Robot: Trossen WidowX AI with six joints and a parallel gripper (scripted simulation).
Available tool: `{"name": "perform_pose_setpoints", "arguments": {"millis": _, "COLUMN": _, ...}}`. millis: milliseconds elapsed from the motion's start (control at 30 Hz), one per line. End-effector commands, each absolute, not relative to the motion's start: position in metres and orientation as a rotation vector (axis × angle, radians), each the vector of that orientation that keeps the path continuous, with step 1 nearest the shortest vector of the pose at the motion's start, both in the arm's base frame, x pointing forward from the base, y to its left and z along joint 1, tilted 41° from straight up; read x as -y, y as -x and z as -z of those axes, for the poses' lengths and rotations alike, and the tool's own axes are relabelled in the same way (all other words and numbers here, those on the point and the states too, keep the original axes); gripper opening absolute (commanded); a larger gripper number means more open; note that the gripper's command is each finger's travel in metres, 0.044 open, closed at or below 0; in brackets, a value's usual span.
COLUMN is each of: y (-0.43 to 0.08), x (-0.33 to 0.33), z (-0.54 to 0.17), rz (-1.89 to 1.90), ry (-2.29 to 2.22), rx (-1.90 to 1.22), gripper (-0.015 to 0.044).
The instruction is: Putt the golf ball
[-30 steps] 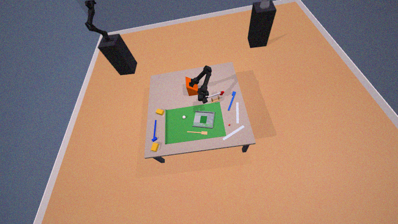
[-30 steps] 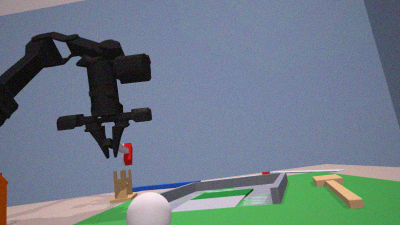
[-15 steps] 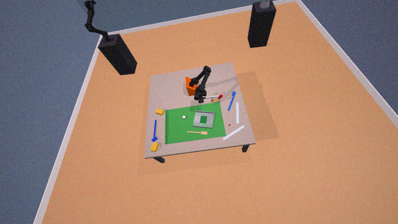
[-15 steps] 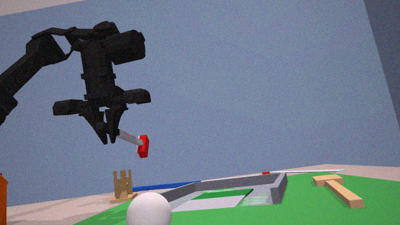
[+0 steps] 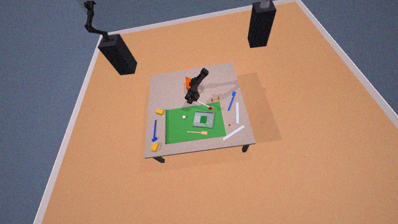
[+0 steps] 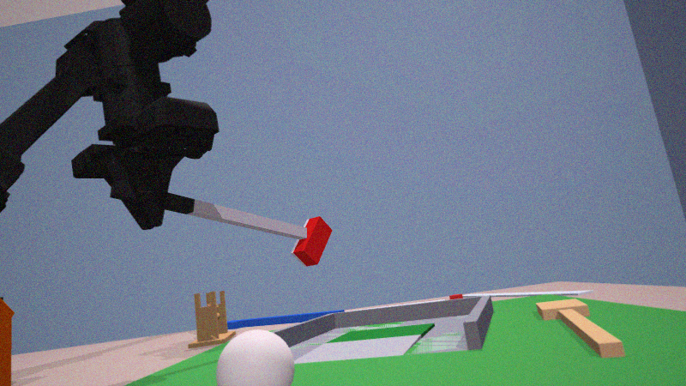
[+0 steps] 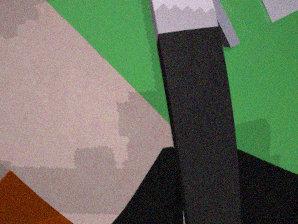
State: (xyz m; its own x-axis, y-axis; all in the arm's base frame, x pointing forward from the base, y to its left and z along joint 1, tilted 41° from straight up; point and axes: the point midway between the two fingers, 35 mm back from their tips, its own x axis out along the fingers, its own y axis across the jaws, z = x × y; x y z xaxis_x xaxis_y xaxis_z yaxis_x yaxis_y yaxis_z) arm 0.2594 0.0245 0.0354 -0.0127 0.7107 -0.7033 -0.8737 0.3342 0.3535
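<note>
My gripper (image 5: 195,99) (image 6: 152,221) is shut on the black grip of the red putter (image 5: 210,108) (image 6: 314,240) (image 7: 202,100). The putter hangs in the air, its pale shaft slanting down to the red head, over the mat's back edge by the top view. The white golf ball (image 5: 183,117) (image 6: 255,362) rests on the green mat (image 5: 176,132) (image 6: 633,331) (image 7: 262,90), left of the ramp (image 5: 197,118) (image 6: 357,347) in the top view. The raised green (image 5: 203,119) (image 6: 383,331) lies between grey walls. The ball and putter head are apart.
A wooden stand (image 5: 215,99) (image 6: 211,319) stands behind the mat. A tan mallet (image 5: 204,132) (image 6: 590,333) lies on the mat. Blue putters (image 5: 231,101) (image 5: 154,129), yellow blocks (image 5: 159,112) (image 5: 154,147) and white bars (image 5: 237,112) (image 5: 233,132) lie around it.
</note>
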Motion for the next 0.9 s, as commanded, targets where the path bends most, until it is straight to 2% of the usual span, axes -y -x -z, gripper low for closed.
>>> {"name": "perform_pose_setpoints", "arguments": {"millis": 0, "y": -0.259, "x": -0.003, "z": -0.018, "rz": -1.175, "ry": 0.106, "rx": -1.059, "gripper": 0.0}}
{"name": "perform_pose_setpoints", "arguments": {"millis": 400, "y": -0.24, "x": 0.06, "z": 0.028, "rz": -0.851, "ry": -0.227, "rx": -1.342, "gripper": 0.0}}
{"name": "perform_pose_setpoints", "arguments": {"millis": 867, "y": -0.195, "x": 0.118, "z": 0.076, "rz": -0.455, "ry": -0.632, "rx": -1.593, "gripper": 0.0}}
